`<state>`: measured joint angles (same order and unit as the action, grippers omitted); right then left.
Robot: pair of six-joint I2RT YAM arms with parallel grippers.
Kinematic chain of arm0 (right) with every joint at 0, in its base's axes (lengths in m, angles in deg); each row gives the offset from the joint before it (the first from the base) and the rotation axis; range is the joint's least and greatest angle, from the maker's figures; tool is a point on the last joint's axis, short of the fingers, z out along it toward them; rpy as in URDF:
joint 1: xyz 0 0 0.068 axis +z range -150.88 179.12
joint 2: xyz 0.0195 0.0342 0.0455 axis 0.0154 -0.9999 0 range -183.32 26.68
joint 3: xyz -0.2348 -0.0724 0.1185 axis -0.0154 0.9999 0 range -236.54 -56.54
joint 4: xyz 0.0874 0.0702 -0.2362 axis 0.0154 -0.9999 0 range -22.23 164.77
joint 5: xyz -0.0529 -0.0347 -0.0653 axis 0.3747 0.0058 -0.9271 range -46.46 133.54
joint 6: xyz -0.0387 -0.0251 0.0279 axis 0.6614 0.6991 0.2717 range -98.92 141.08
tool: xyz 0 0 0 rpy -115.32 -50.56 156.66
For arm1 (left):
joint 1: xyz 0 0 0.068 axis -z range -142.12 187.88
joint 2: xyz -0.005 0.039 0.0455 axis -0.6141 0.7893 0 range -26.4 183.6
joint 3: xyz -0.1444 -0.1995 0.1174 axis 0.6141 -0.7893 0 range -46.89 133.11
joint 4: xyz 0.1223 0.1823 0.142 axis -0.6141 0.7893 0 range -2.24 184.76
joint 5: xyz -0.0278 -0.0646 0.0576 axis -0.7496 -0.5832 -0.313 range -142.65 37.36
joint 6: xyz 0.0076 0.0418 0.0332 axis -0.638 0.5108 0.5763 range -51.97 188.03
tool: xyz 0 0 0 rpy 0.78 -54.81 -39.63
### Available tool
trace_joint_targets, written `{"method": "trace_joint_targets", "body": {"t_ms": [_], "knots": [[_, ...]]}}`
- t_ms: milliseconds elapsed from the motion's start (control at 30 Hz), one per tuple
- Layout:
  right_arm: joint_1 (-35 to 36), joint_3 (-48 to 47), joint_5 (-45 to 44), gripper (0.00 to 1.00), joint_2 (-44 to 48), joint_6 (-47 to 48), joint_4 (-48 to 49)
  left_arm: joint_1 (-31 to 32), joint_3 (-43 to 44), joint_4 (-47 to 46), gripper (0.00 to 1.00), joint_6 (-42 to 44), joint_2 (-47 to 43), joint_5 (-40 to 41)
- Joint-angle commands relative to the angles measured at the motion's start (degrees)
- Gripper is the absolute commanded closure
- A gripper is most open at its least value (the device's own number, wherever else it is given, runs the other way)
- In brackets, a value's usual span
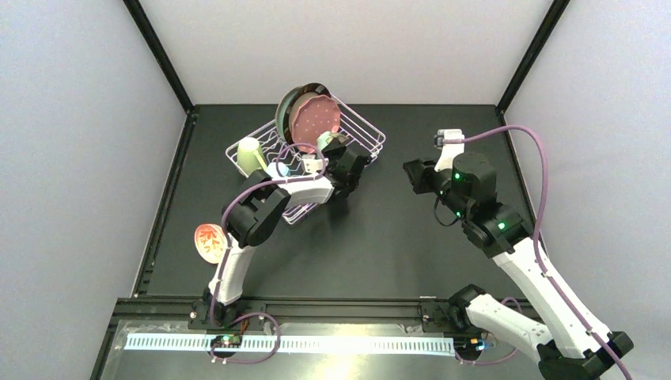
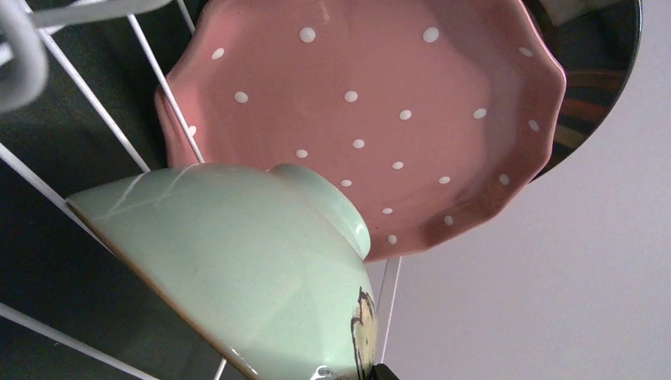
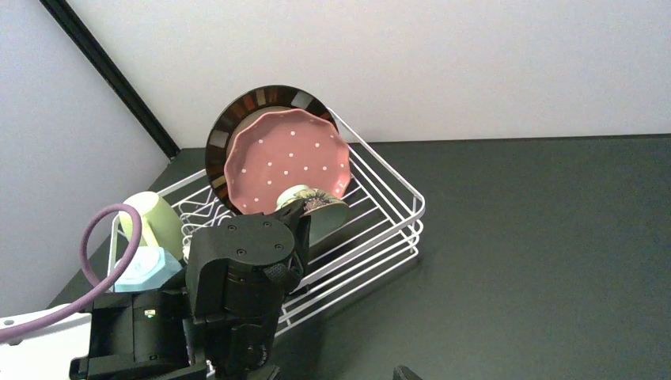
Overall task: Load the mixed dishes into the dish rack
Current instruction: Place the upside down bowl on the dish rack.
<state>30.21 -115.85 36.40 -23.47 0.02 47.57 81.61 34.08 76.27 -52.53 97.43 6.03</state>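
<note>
The white wire dish rack [image 1: 372, 136] stands at the back of the table. A dark-rimmed plate [image 1: 291, 103] and a pink dotted plate [image 1: 315, 117] stand upright in it. A pale green mug [image 1: 252, 155] and a light blue mug [image 3: 146, 267] lie in its left part. A mint bowl [image 2: 237, 269] sits tilted in the rack, right in front of the pink plate [image 2: 372, 103]. My left gripper [image 1: 339, 152] is at this bowl, and only one fingertip [image 2: 384, 372] shows, beside the bowl's rim. My right gripper [image 1: 413, 176] hovers open and empty to the right of the rack.
A small reddish bowl [image 1: 210, 242] lies on the black table at the left, beside the left arm's lower link. Grey walls and black frame posts close in the back corners. The left arm's wrist [image 3: 237, 285] fills the lower left of the right wrist view.
</note>
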Motion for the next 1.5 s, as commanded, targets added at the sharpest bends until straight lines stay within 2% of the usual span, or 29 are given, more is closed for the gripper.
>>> {"method": "trace_joint_targets", "body": {"t_ms": [0, 600, 967, 1267, 1467], "knots": [[-0.25, 0.51, 0.1, 0.19, 0.9, 0.16, -0.56, 2.41, -1.36, 3.81, 0.49, -7.34, -2.66, -1.0], [-0.24, 0.75, -0.33, 0.19, 3.19, -0.5, -2.19, 4.17, -1.6, 4.36, 0.47, -6.93, -3.68, -2.89], [-0.26, 1.87, -0.51, 0.19, 3.96, 0.13, -2.17, 4.09, -0.04, 2.62, 0.48, -10.15, -2.02, -4.72], [-0.24, 2.17, -0.48, 0.19, 4.03, 0.49, -1.7, 3.66, 1.54, 4.09, 0.48, -10.12, -2.26, -6.13], [-0.24, 2.27, -0.49, 0.19, 4.25, 0.41, -1.72, 2.68, 0.59, 1.43, 0.48, -7.94, -2.45, -6.89]]}}
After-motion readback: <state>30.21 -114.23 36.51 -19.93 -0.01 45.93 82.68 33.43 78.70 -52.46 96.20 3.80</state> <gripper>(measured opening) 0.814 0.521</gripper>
